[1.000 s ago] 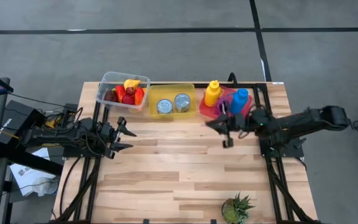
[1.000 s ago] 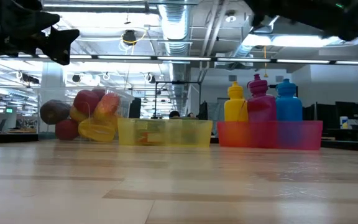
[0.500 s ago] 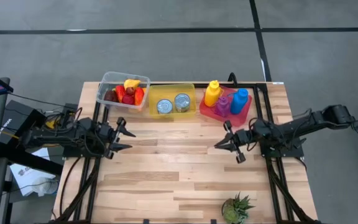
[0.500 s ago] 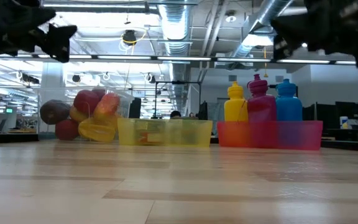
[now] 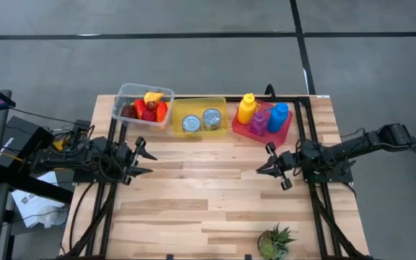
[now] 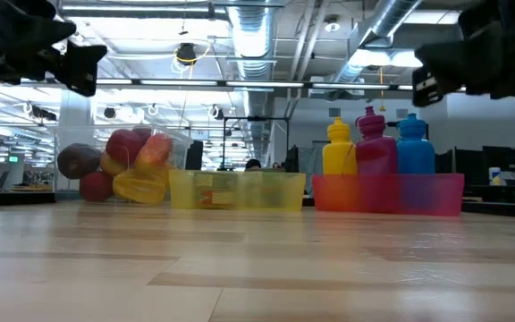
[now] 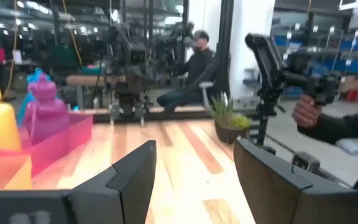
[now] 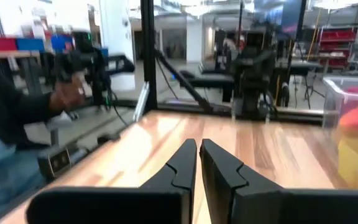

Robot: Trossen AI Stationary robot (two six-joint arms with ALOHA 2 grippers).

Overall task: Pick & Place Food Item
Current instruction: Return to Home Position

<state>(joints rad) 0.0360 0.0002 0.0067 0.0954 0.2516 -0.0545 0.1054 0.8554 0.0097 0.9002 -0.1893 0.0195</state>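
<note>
Yellow bin (image 5: pixel 200 104) at the table's (image 5: pixel 208 198) 12 o'clock edge holds two cans (image 5: pixel 191 123); only their silver tops show, labels hidden. Left gripper (image 5: pixel 149 162) hovers at 9 o'clock, fingers wide, empty. Right gripper (image 5: pixel 264 167) is at 3 o'clock, fingers almost touching, empty.

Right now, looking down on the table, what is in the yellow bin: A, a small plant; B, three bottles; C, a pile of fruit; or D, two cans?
D: the high view shows a can and a second can side by side in the yellow bin. The left gripper and right gripper hover over the table's sides, away from the bin.
</note>
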